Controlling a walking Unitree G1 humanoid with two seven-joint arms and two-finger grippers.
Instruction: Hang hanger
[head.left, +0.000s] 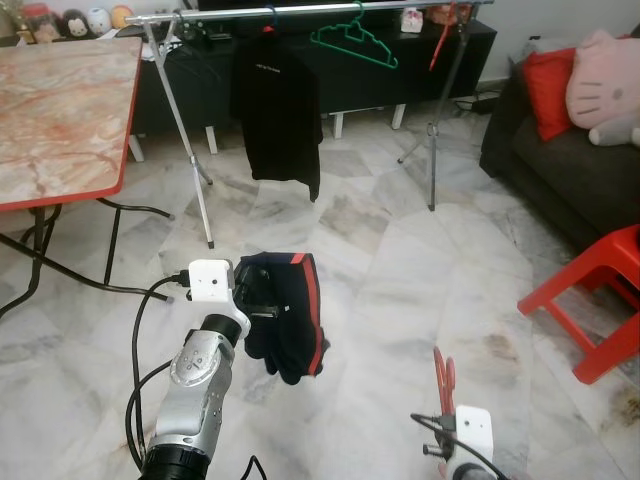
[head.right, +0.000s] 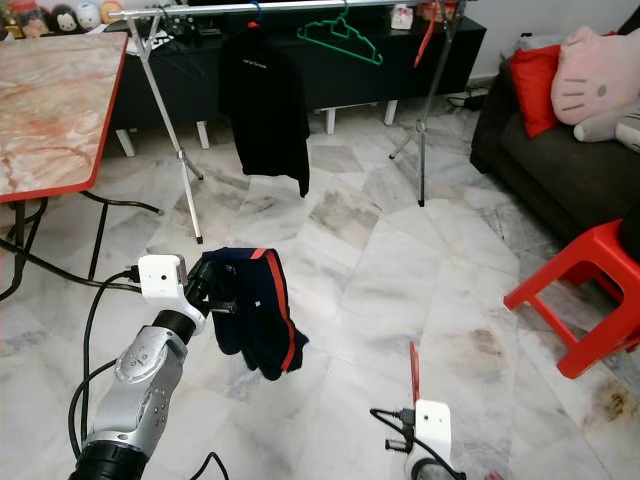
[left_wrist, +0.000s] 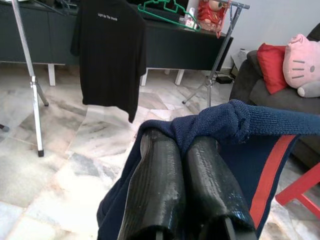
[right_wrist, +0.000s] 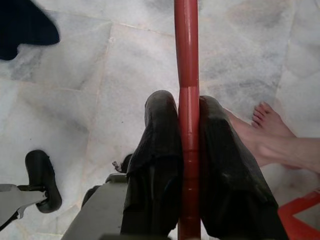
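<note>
the left arm (head.left: 195, 385) reaches forward and up, its left gripper (left_wrist: 186, 165) pinched tight on a navy garment (head.left: 290, 315) with red trim that drapes over the fingers (left_wrist: 157, 185). the right gripper (right_wrist: 188, 130) sits low, fingers (right_wrist: 155, 165) clamped on a red hanger (head.left: 443, 385).

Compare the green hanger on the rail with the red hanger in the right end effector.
The green hanger hangs empty from the rail; the red hanger is clamped in the right end effector, low over the floor. Green shows its whole triangular frame; red shows edge-on as a thin bar. Both carry no garment.
</note>
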